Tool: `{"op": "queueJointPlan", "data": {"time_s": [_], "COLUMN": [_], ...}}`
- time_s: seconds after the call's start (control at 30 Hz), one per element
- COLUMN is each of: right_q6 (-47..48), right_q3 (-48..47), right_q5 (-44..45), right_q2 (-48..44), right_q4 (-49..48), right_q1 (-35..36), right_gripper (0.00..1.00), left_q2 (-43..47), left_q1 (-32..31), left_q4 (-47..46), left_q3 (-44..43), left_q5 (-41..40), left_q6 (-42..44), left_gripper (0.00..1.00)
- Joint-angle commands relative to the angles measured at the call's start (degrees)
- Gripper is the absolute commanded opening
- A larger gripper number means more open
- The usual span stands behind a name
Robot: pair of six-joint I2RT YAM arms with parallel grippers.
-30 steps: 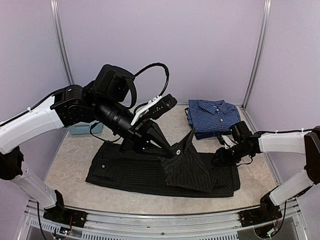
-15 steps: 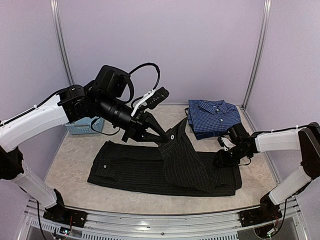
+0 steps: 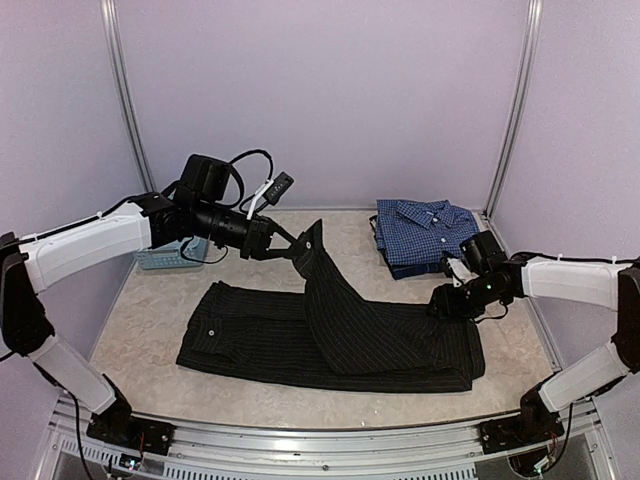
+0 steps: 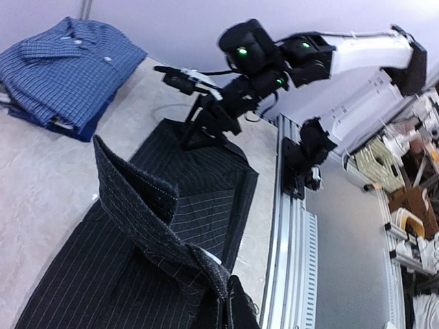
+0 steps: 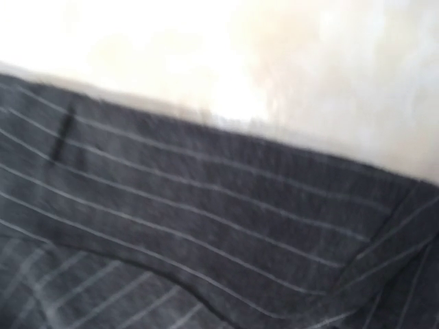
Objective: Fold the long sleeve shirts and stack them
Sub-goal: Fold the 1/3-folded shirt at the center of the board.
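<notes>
The black pinstriped shirt (image 3: 280, 345) lies spread across the middle of the table. My left gripper (image 3: 296, 249) is shut on an edge of it and holds a long flap (image 3: 340, 310) lifted toward the back left. In the left wrist view the cloth (image 4: 137, 226) bunches into the jaws at the bottom edge. My right gripper (image 3: 444, 301) rests low on the shirt's right back edge, and its wrist view shows striped cloth (image 5: 206, 226) and bare table top with no fingers. The blue checked shirt (image 3: 425, 232) lies folded at the back right and also shows in the left wrist view (image 4: 65, 68).
A light blue plastic basket (image 3: 160, 258) stands at the back left behind my left arm. Metal frame posts stand at the back corners and a rail (image 3: 320, 440) runs along the near edge. The table top (image 3: 150, 310) is beige.
My left gripper has drawn back to the left and toward the rear, carrying the black shirt's flap with it and stretching it out. My right gripper has stayed at the shirt's right edge.
</notes>
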State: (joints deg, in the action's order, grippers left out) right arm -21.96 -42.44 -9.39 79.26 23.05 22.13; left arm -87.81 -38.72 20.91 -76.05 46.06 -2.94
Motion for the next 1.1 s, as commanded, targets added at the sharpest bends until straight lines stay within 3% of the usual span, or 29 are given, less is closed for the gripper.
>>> {"op": "queueJointPlan", "data": {"time_s": [0.0, 0.33, 0.7, 1.07], "right_q6": [0.77, 1.57, 1.58, 1.87], "right_q3": [-3.02, -4.41, -3.5, -3.02], "right_q5": [1.1, 1.07, 0.53, 0.54], "right_q2": [-1.8, 0.89, 2.46, 2.72], "right_q4": [2.72, 2.56, 1.35, 1.3], "right_q1": [-0.09, -0.06, -0.07, -0.12], "right_gripper": [0.61, 0.61, 0.61, 0.61], "left_q2": [2.63, 4.81, 5.07, 4.09], "left_q1": [5.22, 11.13, 15.96, 18.81], "left_q4": [-10.5, -18.02, -13.98, -11.74], "left_q3": [5.13, 16.53, 22.54, 27.38], "left_q5": [-0.43, -4.51, -16.3, -17.96], "left_q6": [-9.04, -17.14, -19.78, -23.23], "left_gripper": [0.0, 0.0, 0.0, 0.0]}}
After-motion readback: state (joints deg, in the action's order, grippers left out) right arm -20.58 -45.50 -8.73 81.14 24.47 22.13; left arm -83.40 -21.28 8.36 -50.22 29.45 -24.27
